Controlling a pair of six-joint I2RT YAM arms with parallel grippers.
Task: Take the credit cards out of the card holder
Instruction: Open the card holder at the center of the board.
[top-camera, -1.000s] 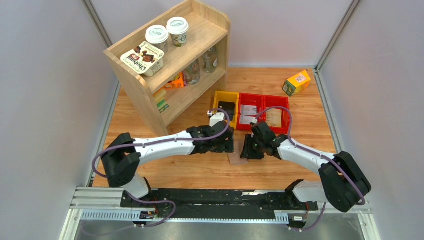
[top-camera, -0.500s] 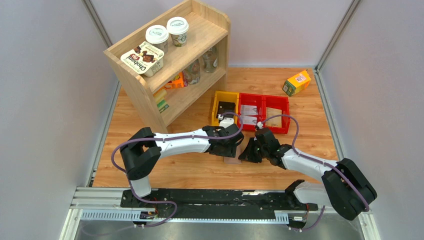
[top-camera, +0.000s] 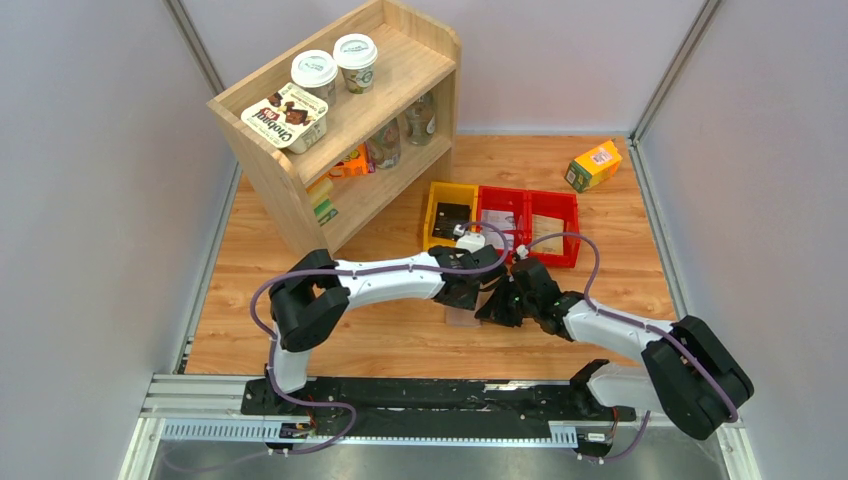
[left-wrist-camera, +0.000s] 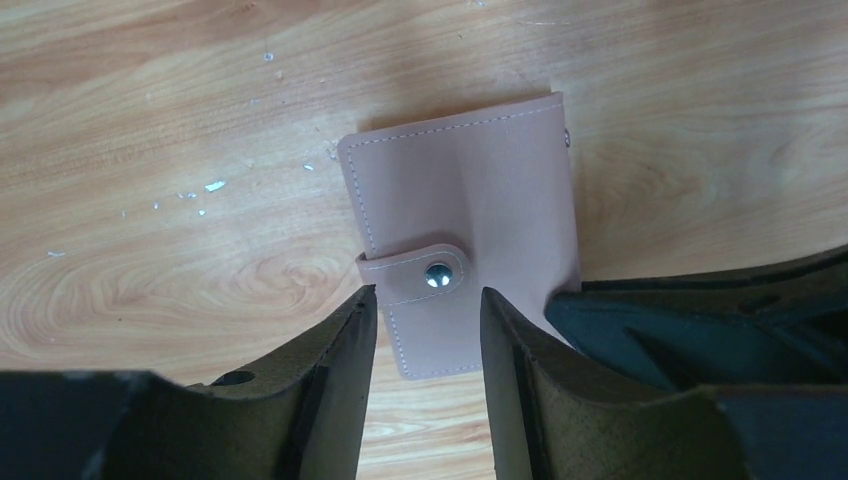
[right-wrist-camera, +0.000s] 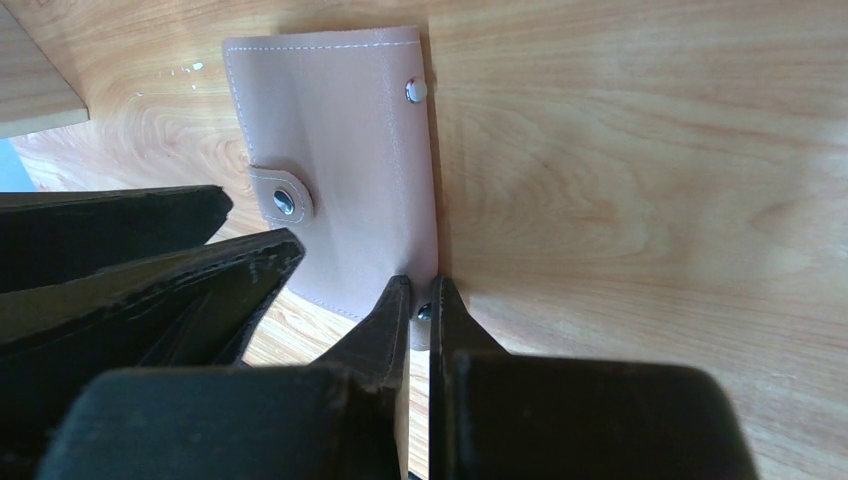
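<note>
The card holder (left-wrist-camera: 468, 215) lies closed and flat on the wooden table, taupe-pink outside, its strap snapped shut with a metal stud. It also shows in the right wrist view (right-wrist-camera: 335, 160) and, partly hidden under the grippers, in the top view (top-camera: 461, 318). My left gripper (left-wrist-camera: 428, 300) is open just above it, fingers either side of the strap (left-wrist-camera: 415, 277). My right gripper (right-wrist-camera: 421, 292) is shut on the holder's near corner by a rivet. In the top view the left gripper (top-camera: 478, 291) and right gripper (top-camera: 497, 308) meet over it. No credit cards show; the holder's inside is hidden.
A yellow bin (top-camera: 433, 213) and two red bins (top-camera: 573, 215) stand just behind the grippers, with flat card-like pieces in them. A wooden shelf (top-camera: 300, 215) with cups and jars stands at the back left. A yellow-green carton (top-camera: 593, 165) lies at the back right.
My left arm has lowered its gripper over the card holder. My right gripper has edged left onto the holder's corner.
</note>
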